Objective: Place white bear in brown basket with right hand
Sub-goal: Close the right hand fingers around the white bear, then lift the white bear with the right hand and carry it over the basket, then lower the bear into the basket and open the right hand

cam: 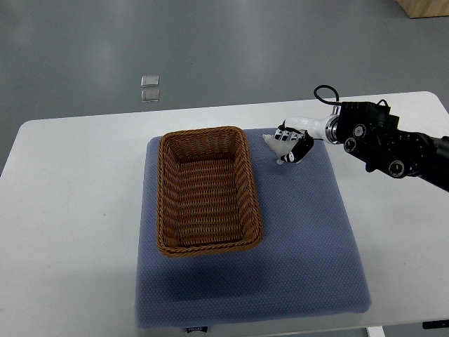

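Observation:
A brown woven basket [208, 191] sits on the left part of a blue mat [309, 232]; nothing shows inside it. The white bear [275, 145] is just right of the basket's far right corner, small and mostly covered by my right hand [292, 144]. The right arm [389, 144] comes in from the right edge. Its black and white fingers [300, 148] are curled around the bear, which sits at the mat's far edge. Whether the bear rests on the mat or is lifted off it, I cannot tell. The left arm is not in the picture.
The mat lies on a white table [70, 210]. Grey floor lies beyond the table's far edge, with two small clear squares [149, 88] on it. A wooden object [424, 7] shows at the top right corner.

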{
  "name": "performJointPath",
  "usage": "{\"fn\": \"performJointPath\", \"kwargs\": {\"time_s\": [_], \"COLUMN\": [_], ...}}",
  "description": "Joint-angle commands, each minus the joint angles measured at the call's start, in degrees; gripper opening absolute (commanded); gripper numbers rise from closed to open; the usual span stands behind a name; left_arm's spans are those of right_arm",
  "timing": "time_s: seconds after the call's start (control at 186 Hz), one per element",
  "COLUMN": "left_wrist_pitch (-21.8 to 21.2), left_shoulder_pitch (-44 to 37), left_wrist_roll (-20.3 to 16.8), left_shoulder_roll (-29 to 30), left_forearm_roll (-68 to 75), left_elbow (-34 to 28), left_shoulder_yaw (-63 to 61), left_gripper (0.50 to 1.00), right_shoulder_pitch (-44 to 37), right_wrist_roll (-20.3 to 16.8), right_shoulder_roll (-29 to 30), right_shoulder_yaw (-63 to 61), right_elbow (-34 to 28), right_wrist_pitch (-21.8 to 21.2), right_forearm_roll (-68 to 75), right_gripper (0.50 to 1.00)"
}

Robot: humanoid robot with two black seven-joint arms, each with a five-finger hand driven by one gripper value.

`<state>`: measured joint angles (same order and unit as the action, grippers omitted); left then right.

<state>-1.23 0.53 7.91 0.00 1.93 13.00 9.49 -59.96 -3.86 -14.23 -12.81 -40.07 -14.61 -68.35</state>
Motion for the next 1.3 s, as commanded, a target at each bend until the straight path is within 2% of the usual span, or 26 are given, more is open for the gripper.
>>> {"fn": "performJointPath", "kwargs": {"time_s": [0.0, 0.279, 0.493, 0.633, 0.761, 1.019, 1.18, 1.292], "left_wrist_pitch": [0.0, 0.0, 0.0, 0.0, 0.0, 0.0, 0.0, 0.0], "left_shoulder_pitch": [0.0, 0.0, 0.0, 0.0, 0.0, 0.0, 0.0, 0.0], "left_wrist_roll": [0.0, 0.0, 0.0, 0.0, 0.0, 0.0, 0.0, 0.0], "left_shoulder_roll": [0.0, 0.0, 0.0, 0.0, 0.0, 0.0, 0.0, 0.0], "left_forearm_roll": [0.01, 0.01, 0.01, 0.01, 0.01, 0.01, 0.01, 0.01], "left_elbow": [-0.08, -0.17, -0.17, -0.08, 0.09, -0.17, -0.17, -0.17], "left_shoulder_yaw": [-0.09, 0.0, 0.0, 0.0, -0.09, 0.0, 0.0, 0.0], "left_gripper": [1.0, 1.0, 1.0, 1.0, 1.0, 1.0, 1.0, 1.0], "right_shoulder_pitch": [-0.51, -7.01, -16.59, -22.57, -24.24, -21.69, -19.14, -17.21], "right_wrist_roll": [-0.01, -0.1, -0.8, -2.12, -2.12, -1.5, -1.5, -1.59], "right_shoulder_roll": [-0.19, -3.61, -12.31, -14.16, -12.84, -3.96, 3.24, 7.55], "right_shoulder_yaw": [0.06, -0.55, -0.99, -0.2, -0.02, 2.09, 5.95, 6.22], "right_elbow": [-0.18, -3.17, -17.4, -19.96, -20.22, -19.87, -16.62, -13.81], "right_wrist_pitch": [-0.24, -4.63, -9.99, -11.84, -11.84, -9.29, -5.43, -4.72], "right_forearm_roll": [-0.03, 0.76, 6.2, 10.78, 10.87, 11.22, 11.04, 10.96], "right_gripper": [0.5, 0.5, 0.5, 0.5, 0.5, 0.5, 0.5, 0.5]}}
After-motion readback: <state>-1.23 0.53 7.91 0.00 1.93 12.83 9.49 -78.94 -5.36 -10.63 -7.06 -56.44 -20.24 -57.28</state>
